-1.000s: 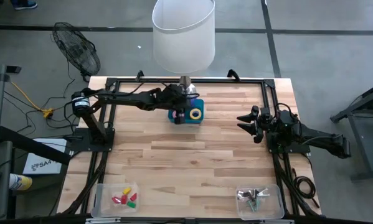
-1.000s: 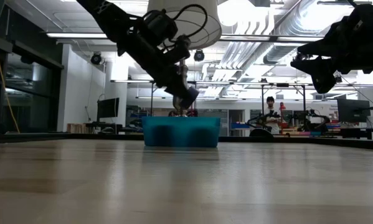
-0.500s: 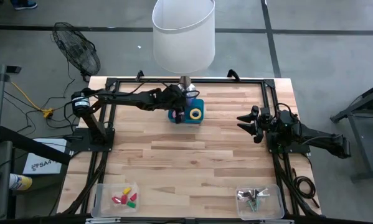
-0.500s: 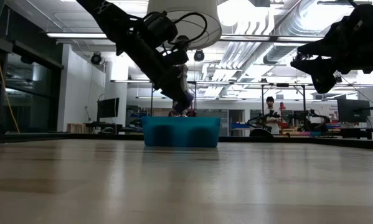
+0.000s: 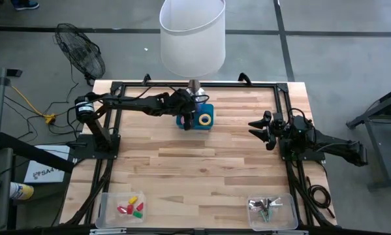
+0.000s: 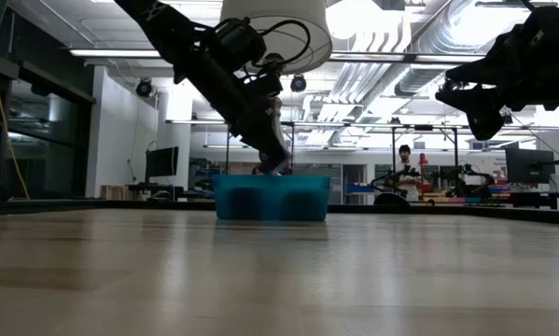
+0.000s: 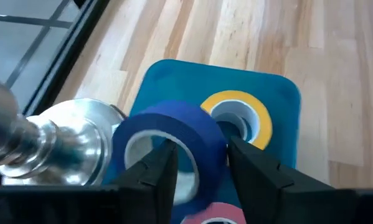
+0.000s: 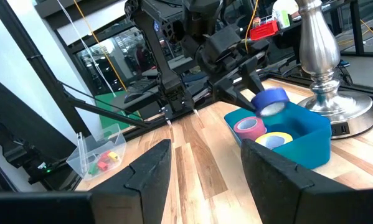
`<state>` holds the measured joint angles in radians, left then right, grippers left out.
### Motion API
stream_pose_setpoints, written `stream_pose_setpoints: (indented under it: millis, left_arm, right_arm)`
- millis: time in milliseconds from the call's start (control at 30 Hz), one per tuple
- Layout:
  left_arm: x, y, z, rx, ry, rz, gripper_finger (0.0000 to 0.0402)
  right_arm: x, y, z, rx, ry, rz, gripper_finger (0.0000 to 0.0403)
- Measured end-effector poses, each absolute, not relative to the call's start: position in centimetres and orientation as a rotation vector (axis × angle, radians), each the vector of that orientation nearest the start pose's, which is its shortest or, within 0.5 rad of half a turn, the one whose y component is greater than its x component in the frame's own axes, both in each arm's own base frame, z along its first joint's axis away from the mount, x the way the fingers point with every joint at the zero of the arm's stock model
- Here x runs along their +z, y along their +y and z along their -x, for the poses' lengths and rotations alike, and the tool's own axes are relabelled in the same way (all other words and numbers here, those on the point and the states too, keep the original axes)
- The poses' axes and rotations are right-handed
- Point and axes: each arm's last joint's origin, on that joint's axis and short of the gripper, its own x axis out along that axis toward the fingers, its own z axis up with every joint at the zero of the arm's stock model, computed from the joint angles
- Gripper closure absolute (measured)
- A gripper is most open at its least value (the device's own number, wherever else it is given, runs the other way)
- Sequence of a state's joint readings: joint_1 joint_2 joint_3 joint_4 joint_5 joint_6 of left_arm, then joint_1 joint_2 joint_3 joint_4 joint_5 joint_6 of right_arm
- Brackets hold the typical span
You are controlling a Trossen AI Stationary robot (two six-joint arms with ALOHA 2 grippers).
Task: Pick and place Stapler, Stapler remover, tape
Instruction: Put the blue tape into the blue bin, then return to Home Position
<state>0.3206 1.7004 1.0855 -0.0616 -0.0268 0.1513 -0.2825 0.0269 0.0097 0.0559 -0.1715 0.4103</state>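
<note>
Three rolls of tape show at the blue bin [image 5: 205,124], which stands on the table [image 5: 202,170] just beside the silver lamp base [image 7: 61,146]. A yellow roll [image 7: 239,115] lies flat inside the bin, a pink roll [image 8: 248,127] lies next to it, and a blue roll [image 7: 170,146] stands on edge above them, just over the bin's rim. The left gripper [image 7: 195,165] reaches over the bin, its two fingers [image 7: 155,171] straddling the blue roll's band, one inside the hollow centre and one outside; whether they still pinch it or have let go cannot be told. The right gripper [image 5: 257,128] hangs in the air well apart from the bin, off to the right of it, fingers spread and holding nothing.
</note>
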Motion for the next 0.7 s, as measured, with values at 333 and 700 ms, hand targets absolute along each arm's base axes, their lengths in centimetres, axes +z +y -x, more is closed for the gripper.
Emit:
stream_pose_setpoints:
  millis: [333, 700]
  left_arm:
    - [21.3, 11.5, -34.6, 0.254, 0.689, -0.031, 0.0259]
    - [24.5, 10.4, -33.6, 0.176, 0.582, -0.011, 0.0259]
  right_arm:
    - [17.0, -2.3, -9.6, -0.102, -0.060, -0.401, 0.0217]
    - [17.0, -2.3, -9.6, -0.102, -0.060, -0.401, 0.0217]
